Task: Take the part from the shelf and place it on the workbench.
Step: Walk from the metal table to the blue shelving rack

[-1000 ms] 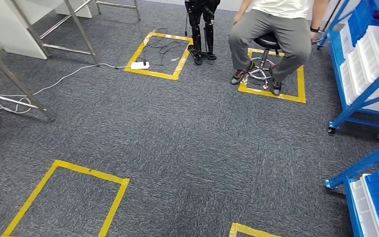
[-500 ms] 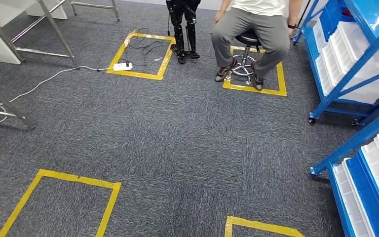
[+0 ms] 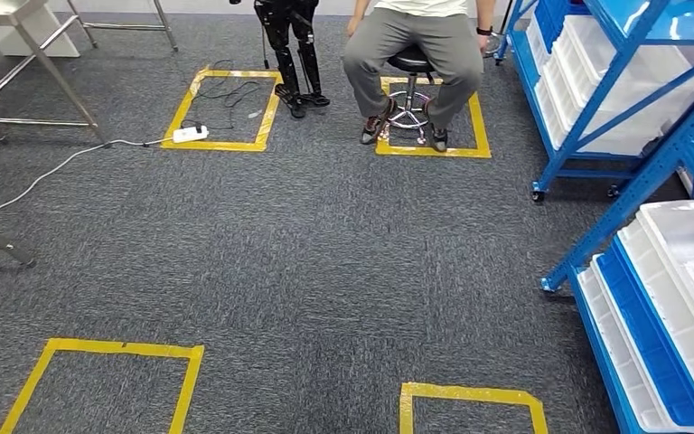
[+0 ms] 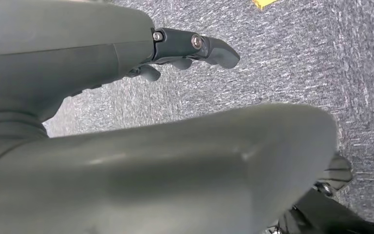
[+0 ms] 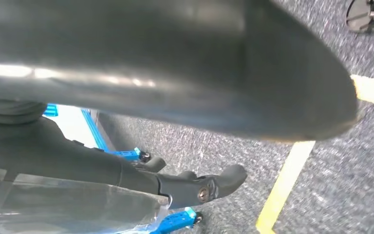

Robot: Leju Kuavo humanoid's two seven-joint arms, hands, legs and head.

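Two blue shelf racks stand on the right of the head view, a far one [image 3: 596, 108] and a near one [image 3: 660, 172]. White trays [image 3: 687, 262] lie on the near rack's low level; I cannot make out a part in them. A metal-legged workbench [image 3: 18, 18] stands at the far left. My left hand [image 4: 102, 58] hangs over grey carpet, fingers [image 4: 209, 48] stretched out and holding nothing. My right hand [image 5: 126, 180] also hangs, fingers [image 5: 214, 185] extended and apart from the thumb, with the rack's blue castored foot [image 5: 131, 155] behind it.
A person [image 3: 411, 36] sits on a wheeled stool [image 3: 408, 65] inside a yellow tape square. Black robot legs [image 3: 289, 45] stand beside another square holding a power strip [image 3: 190, 134] and cable. More tape squares [image 3: 470, 398] mark the near carpet.
The camera has swung to the right: the whole scene has slid left and the blue racks fill more of the right side. Nothing on the floor has itself moved.
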